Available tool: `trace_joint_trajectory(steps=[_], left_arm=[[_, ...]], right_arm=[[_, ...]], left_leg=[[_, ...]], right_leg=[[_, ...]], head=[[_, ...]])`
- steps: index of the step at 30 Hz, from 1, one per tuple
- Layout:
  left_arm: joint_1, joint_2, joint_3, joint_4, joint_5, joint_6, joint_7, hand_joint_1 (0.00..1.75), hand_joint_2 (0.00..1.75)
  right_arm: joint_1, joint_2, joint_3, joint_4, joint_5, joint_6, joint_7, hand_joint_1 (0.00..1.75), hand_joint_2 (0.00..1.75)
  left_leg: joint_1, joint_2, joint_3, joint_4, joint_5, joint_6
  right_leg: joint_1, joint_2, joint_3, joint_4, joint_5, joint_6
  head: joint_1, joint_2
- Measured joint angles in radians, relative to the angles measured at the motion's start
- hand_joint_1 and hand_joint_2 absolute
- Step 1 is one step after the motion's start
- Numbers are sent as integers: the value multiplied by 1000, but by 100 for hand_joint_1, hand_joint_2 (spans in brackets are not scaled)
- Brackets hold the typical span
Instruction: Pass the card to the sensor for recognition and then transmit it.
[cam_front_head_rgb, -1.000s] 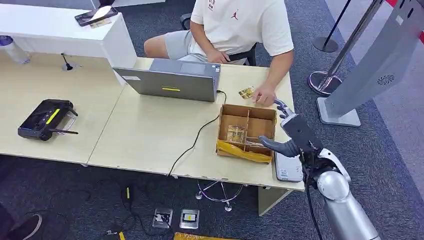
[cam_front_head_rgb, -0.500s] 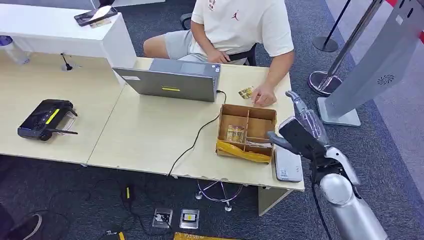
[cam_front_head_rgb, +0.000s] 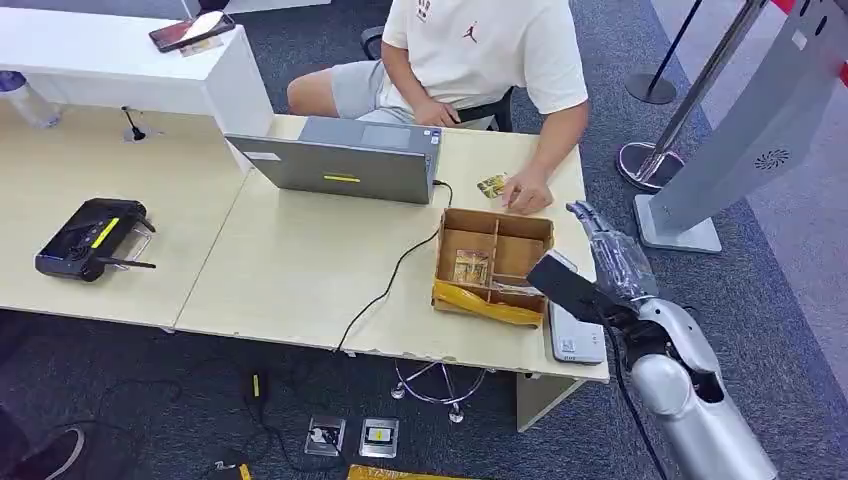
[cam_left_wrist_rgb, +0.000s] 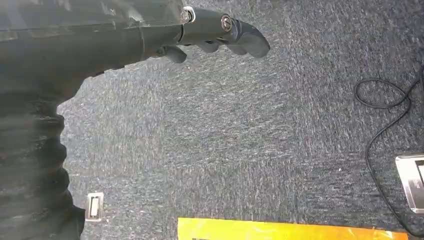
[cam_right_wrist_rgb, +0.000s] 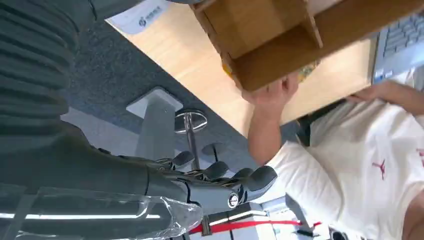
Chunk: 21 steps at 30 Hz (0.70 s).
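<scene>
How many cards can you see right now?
3: one card on the table by the person's hand, one inside the cardboard box, one by the phone on the white shelf. More may be stacked or hidden there.

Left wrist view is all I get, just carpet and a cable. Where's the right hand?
Observer: In the head view the right hand hovers at the table's right end beside the cardboard box, holding nothing.
Operator: Card?
Observer: A gold card lies flat on the table beyond the box, next to a person's hand.
Operator: Sensor?
Observer: A flat white device lies at the table edge just below the right hand. I can't confirm that it's the sensor.
</scene>
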Motion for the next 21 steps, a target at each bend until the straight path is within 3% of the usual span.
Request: trace_joint_trajectory(steps=[13, 21], left_arm=[[0, -3, 0, 0, 2, -2, 3, 0, 175], [0, -3, 0, 0, 2, -1, 7, 0, 175]], right_arm=[[13, 1, 29, -16, 4, 63, 5, 0, 175], [16, 3, 37, -15, 18, 57, -2, 0, 175]], left_leg=[[0, 0, 0, 0, 0, 0], [0, 0, 0, 0, 0, 0]], right_leg=[[0, 0, 0, 0, 0, 0], [0, 0, 0, 0, 0, 0]], head=[[0, 0], [0, 0]])
